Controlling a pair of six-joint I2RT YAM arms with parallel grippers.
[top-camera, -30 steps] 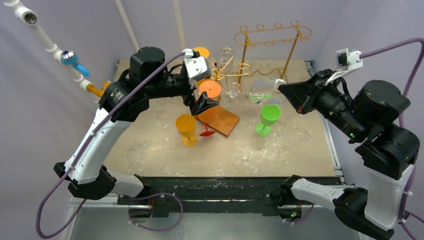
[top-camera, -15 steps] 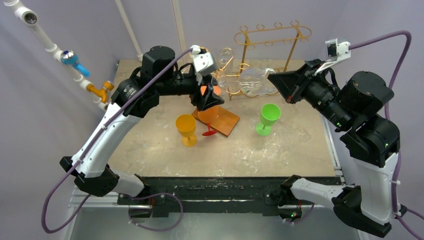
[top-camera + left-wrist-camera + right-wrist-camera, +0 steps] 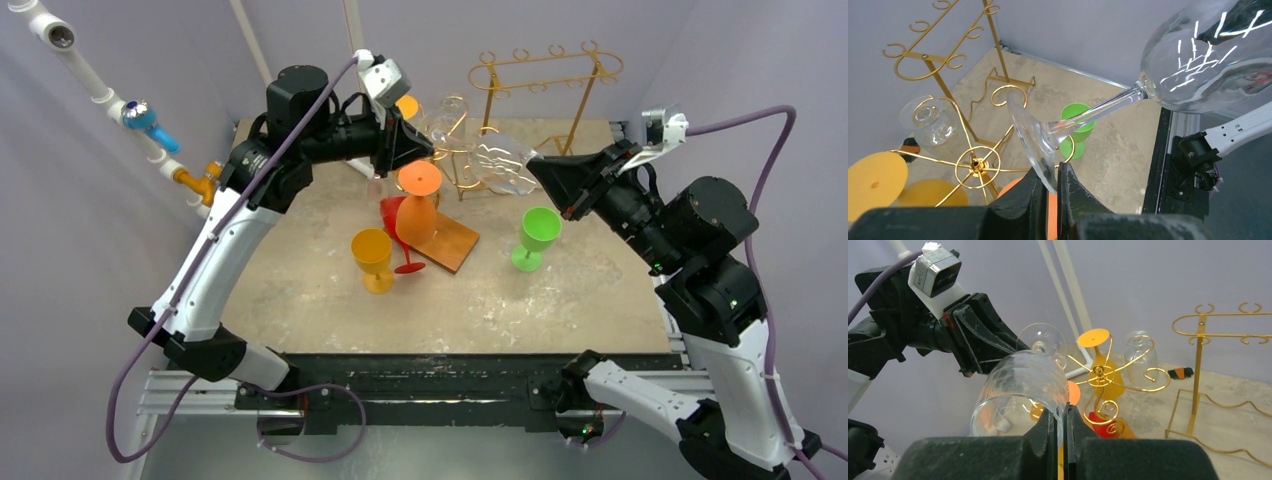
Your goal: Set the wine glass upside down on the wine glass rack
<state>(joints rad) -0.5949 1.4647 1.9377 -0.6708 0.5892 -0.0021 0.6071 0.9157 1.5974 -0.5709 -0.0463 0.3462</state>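
Since a second ago the left gripper has moved level from over the block to the upper centre of the overhead view. Its jaws have gone from spread to clenched. They now pinch the rim of the foot of the clear glass.

Left arm: rises from its base at lower left, bends at upper left, and reaches level toward the right, with the wrist camera on top.

Right arm: climbs from its base at lower right, with the forearm stretched up and leftward. The right gripper is clamped on the wall of the bowl near its mouth.

Glass: held in the air between the two grippers at upper centre, lying nearly level, foot to the left and bowl to the right. It overlaps the spiral rack in the overhead view and hangs on neither rack.

Rail rack: upright at upper right of centre.

Table: an orange glass stands inverted at the block, a red glass just to its left. A yellow glass and a green glass stand upright, well apart.
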